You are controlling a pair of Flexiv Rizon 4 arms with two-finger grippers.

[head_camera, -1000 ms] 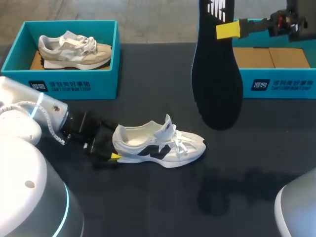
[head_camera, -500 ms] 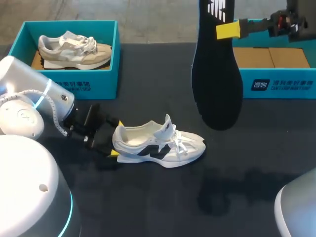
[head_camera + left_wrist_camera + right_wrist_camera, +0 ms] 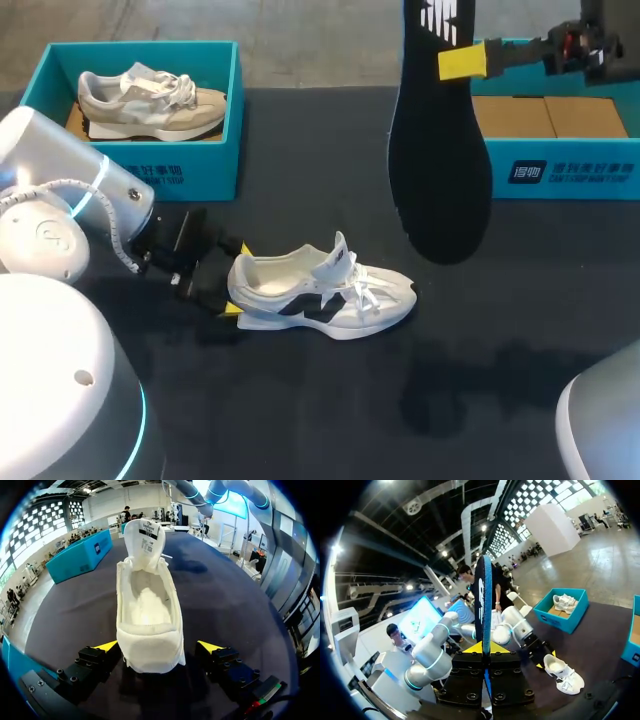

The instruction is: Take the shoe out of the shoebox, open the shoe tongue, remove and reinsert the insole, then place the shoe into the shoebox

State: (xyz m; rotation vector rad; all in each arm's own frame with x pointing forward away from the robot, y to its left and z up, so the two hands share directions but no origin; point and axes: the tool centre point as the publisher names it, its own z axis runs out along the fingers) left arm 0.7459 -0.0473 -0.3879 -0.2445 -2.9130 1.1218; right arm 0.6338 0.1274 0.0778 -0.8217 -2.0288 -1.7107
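White shoe with black side markings (image 3: 320, 292): stands on its sole on the dark table (image 3: 330, 410), well apart from both boxes, toe towards the right arm's side. In the left wrist view the tongue is lifted and the pale inside shows. The toe end is hidden behind the tongue.

Left gripper (image 3: 235, 282): low over the table at the shoe's heel, fingers (image 3: 107, 646) spread to either side of it. A gap shows at one finger. Whether the other touches the heel cannot be made out.

Black foam insole (image 3: 440, 160): hangs in the air above the table, toe end down. Its upper end is cut off by the edge of the head view. From the right wrist it is seen edge-on, as a thin dark blade.

Right gripper (image 3: 460, 62): pinching the black foam insole near its upper end. In the head view one yellow tip lies on the near face and the other is hidden behind it. In the right wrist view both tips press the insole from either side.

Left teal shoebox (image 3: 150, 175): open, holding a beige shoe (image 3: 150, 100).

Right teal shoebox (image 3: 570, 172): partly cut off at the side and partly behind the insole. Brown cardboard (image 3: 550, 115) shows inside.
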